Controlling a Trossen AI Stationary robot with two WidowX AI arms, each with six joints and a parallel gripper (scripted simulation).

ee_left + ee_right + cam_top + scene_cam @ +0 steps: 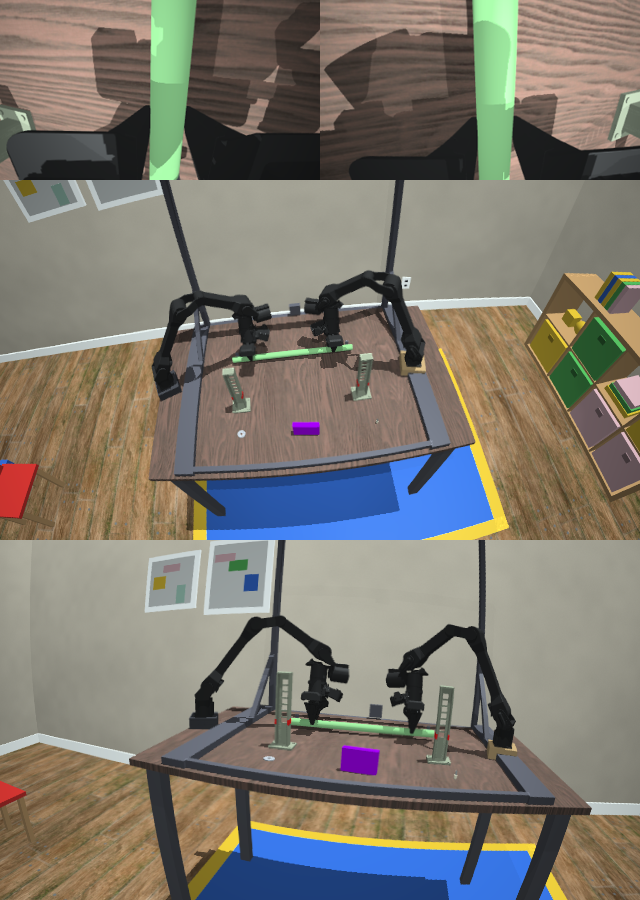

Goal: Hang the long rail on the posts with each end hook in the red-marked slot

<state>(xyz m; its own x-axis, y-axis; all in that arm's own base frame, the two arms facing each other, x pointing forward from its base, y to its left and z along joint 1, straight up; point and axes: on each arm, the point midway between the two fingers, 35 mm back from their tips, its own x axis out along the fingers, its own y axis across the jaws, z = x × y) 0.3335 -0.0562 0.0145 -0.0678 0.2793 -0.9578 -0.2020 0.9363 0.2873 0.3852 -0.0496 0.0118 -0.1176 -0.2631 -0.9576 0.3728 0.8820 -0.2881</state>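
Already the left gripper (334, 350) (411, 731) (166, 111) and the right gripper (250, 358) (313, 722) (494, 121) are both closed firmly on the rail (292, 354) (360, 727) (169, 72) (494, 80), fingers partly apart around its thickness. Grasping seems done, but lifting, hooking at the red marks and releasing remain, with one post (361, 394) (440, 752) (16, 110) near the left gripper and another post (241, 406) (283, 738) (617, 120) near the right. No writing is readable.

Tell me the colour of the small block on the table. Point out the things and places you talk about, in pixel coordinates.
Purple (306, 428) (359, 760), clearest in the exterior view.
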